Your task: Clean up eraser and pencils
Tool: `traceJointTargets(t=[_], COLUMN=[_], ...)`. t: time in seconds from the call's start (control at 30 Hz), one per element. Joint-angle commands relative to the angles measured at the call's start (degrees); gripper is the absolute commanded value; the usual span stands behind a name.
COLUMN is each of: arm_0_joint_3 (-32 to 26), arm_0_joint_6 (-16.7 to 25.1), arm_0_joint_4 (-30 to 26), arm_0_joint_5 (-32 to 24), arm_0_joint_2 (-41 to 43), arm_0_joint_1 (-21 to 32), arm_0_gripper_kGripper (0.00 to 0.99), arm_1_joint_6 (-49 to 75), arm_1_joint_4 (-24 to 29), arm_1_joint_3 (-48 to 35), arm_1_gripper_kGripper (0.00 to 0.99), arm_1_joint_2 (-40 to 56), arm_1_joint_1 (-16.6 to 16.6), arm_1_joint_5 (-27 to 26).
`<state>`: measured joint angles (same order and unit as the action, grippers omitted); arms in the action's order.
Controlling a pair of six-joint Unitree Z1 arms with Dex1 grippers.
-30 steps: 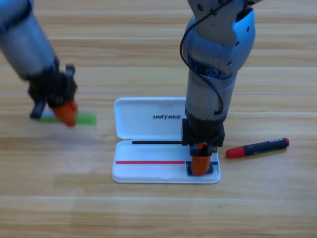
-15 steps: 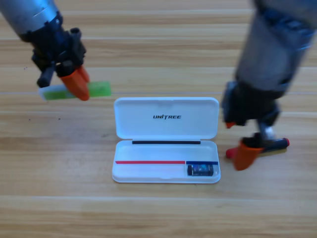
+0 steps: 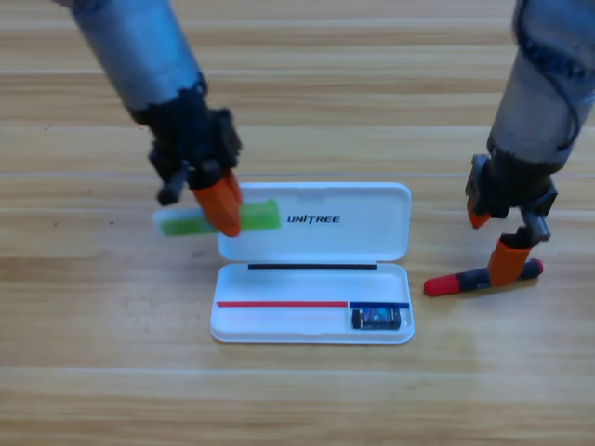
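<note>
Left claw, clamped on green pencil, has reached the case lid; right claw's jaws wide open.

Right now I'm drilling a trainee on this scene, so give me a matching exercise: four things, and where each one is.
Things:
1. eraser
2. green pencil
3. red-and-black pencil
4. white case

Places:
A. held in the left end effector, over the lid's left edge
B. open at the table's middle
C. in the tray's right end
D. on the table under the right end effector

Pairs: 1-C, 2-A, 3-D, 4-B
</note>
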<state>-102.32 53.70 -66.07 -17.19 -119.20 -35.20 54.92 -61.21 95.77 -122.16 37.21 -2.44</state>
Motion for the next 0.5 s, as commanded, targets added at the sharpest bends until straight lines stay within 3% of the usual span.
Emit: traceJointTargets(t=[0.03,0.5], arm_0_joint_3=[-3.24,-7.37], arm_0_joint_6=[-1.49,-4.74], arm_0_joint_4=[-0.29,-0.11], arm_0_joint_5=[-0.66,0.22], arm_0_joint_2=[-7.28,-12.55], arm_0_joint_1=[-3.83,-7.7], arm_0_gripper_kGripper=[0.0,0.0], arm_1_joint_6=[1.41,3.44], arm_1_joint_4=[1.62,2.06], arm_1_joint_3=[-0.32,-0.15], arm_1_gripper_kGripper=[0.862,0.727], arm_1_joint_2=[-6.95,-10.11], arm_1_joint_1=[-2.49,-2.49], arm_1_joint_5=[0.6,0.77])
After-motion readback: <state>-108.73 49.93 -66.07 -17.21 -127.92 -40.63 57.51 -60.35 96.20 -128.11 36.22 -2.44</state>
